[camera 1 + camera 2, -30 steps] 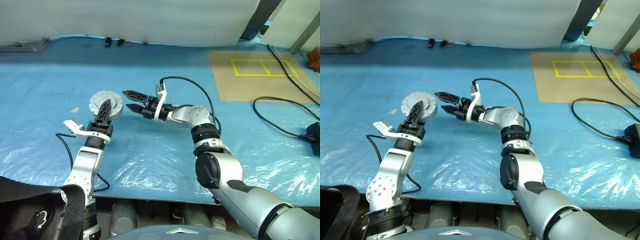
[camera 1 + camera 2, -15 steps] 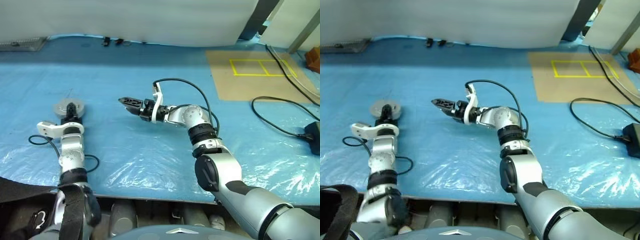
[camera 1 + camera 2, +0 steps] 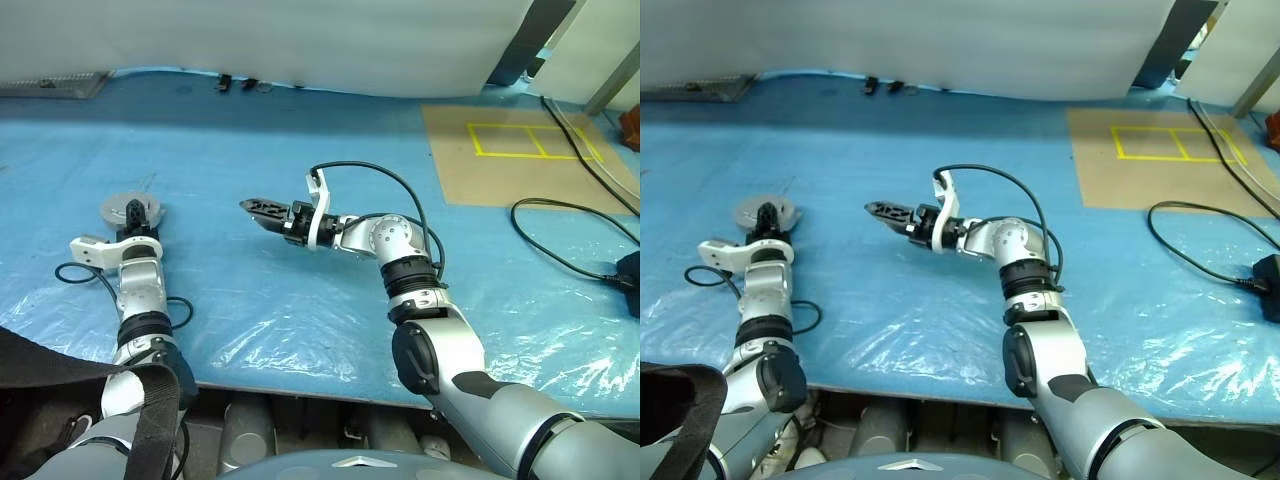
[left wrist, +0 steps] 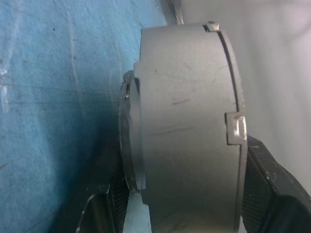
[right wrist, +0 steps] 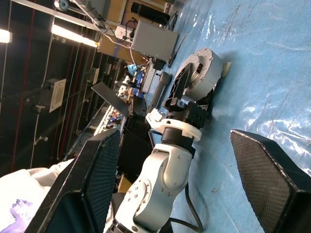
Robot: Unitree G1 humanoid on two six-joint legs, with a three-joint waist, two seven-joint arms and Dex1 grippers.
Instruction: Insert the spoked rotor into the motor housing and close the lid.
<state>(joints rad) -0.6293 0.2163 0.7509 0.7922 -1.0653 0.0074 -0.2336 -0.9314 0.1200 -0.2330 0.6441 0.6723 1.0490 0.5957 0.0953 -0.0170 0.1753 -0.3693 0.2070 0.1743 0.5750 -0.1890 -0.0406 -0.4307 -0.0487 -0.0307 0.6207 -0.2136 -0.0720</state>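
Note:
The motor housing (image 3: 118, 206), a thick silver-grey round drum, is at the far left, low over the blue sheet. My left gripper (image 3: 134, 210) is shut on it, one black finger (image 4: 104, 208) on each flat face. A seam with small tabs runs round the drum (image 4: 184, 121) near one face, and I cannot tell the lid apart from it. The spoked rotor is out of view. My right gripper (image 3: 262, 207) hangs over the middle of the sheet, pointing toward the left arm. It is open and empty. In its wrist view the drum (image 5: 201, 73) shows far ahead.
The blue plastic sheet (image 3: 300, 300) is crinkled toward the front edge. A brown board with yellow tape (image 3: 510, 150) lies at the back right. Black cables (image 3: 570, 215) and a plug (image 3: 630, 270) run along the right. Small black items (image 3: 235, 83) sit by the back wall.
My left arm swung the silver drum from beside the right gripper out to the far left and lower, and is still moving slowly. The right gripper stayed in place, its wrist rolling slightly.

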